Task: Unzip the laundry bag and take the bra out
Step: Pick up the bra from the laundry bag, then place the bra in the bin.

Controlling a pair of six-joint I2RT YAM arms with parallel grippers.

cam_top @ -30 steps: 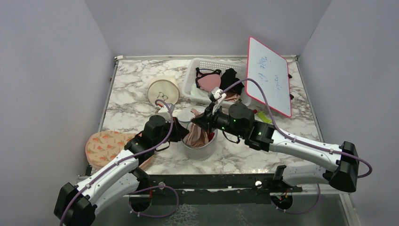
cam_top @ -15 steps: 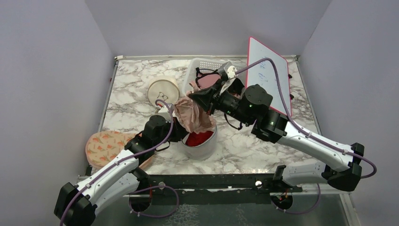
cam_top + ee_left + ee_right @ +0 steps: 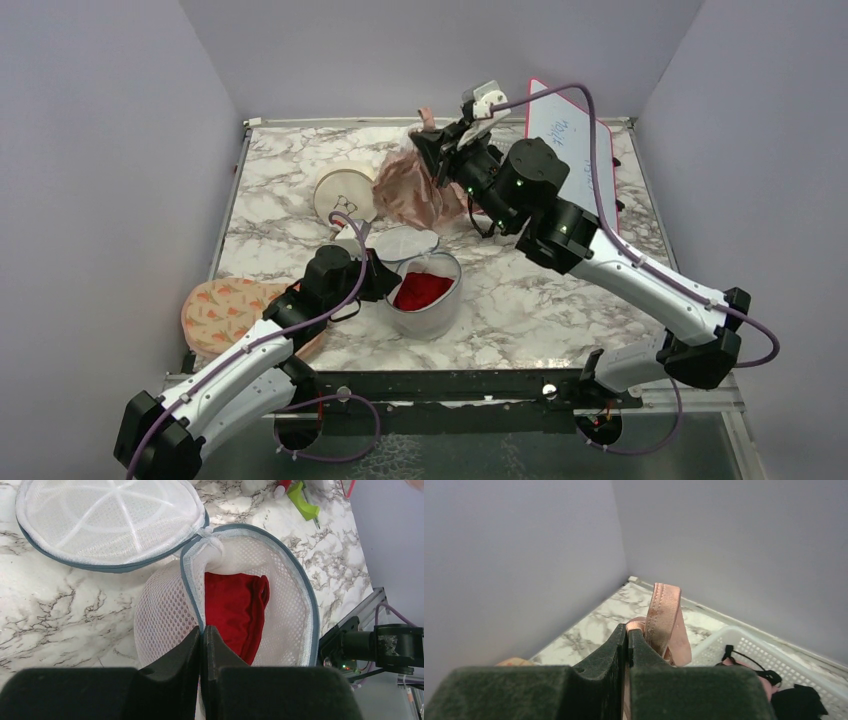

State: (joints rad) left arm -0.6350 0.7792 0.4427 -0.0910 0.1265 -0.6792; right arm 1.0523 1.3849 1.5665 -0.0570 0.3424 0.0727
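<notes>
The white mesh laundry bag (image 3: 425,302) stands unzipped near the table's front, its round lid (image 3: 405,242) flipped back. A red garment (image 3: 421,289) lies inside; it also shows in the left wrist view (image 3: 235,612). My left gripper (image 3: 383,281) is shut on the bag's grey-blue zip rim (image 3: 196,605) at its near left side. My right gripper (image 3: 432,147) is shut on a strap (image 3: 663,612) of the dusty pink bra (image 3: 412,190) and holds it high above the back of the table, clear of the bag.
A white basket (image 3: 744,645) with pink and black garments stands at the back. A cream round case (image 3: 345,192) sits behind the bag, a peach patterned pouch (image 3: 225,310) at front left, a red-framed whiteboard (image 3: 570,130) at back right. A green tool (image 3: 303,505) lies right of the bag.
My right gripper has lifted the pink bra out of the bag and carried it up and back towards the basket. The red garment now shows inside. The left arm has not moved.
</notes>
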